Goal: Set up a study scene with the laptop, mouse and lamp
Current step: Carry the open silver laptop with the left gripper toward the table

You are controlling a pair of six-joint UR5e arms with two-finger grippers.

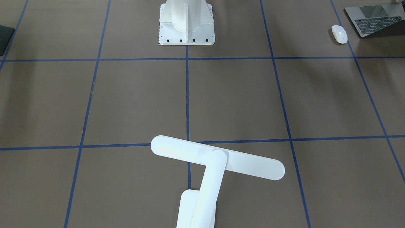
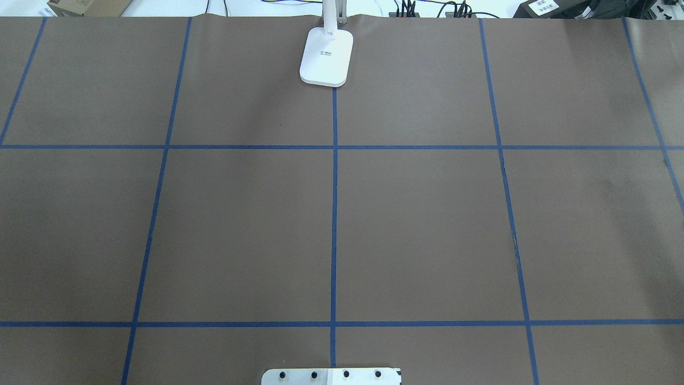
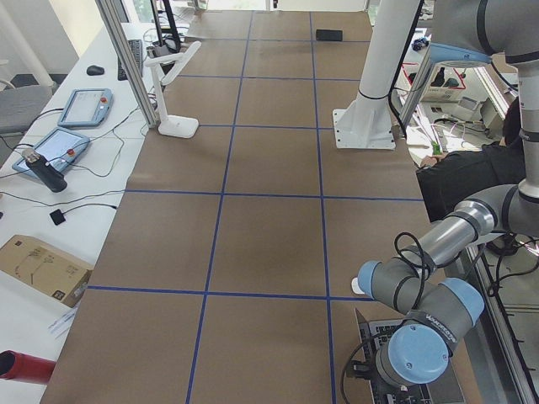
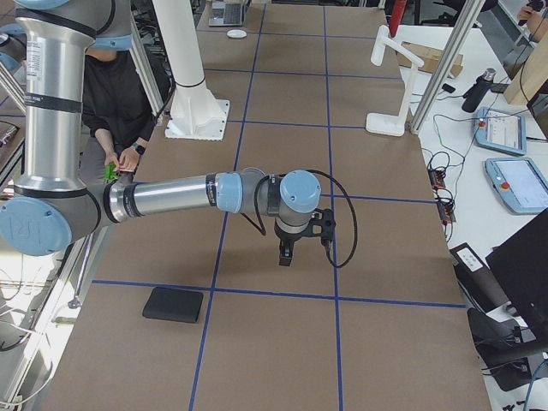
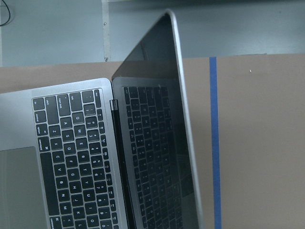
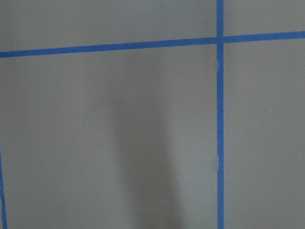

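Laptop (image 1: 373, 17) lies open at about 9 o'clock from the white pedestal (image 1: 186, 23), taking 12 o'clock as straight away from the robot. Its screen is raised and its keyboard is free. The left gripper (image 3: 362, 377) hangs just above it. Only the side view shows it, as a dark shape under the wrist, and its jaws are apart. The left wrist view looks down on the keys and the hinge. The mouse (image 1: 339, 34) rests near the laptop, at its 2 o'clock, not touching it. The lamp (image 1: 217, 158) stands at 12 o'clock from the pedestal, at the far edge of the table (image 2: 240, 224). The right gripper (image 4: 286, 255) points down over the table at roughly 2 o'clock, and its jaws are also apart. A black pad (image 4: 173, 305) lies at 3 o'clock.

I judge that the step in hand is to take the laptop. It is thin, probably heavy and hinged, so the grip should be on the edge of the base, never on the screen. It should travel low and level. The way toward the lamp passes near the mouse, so the base must clear it.
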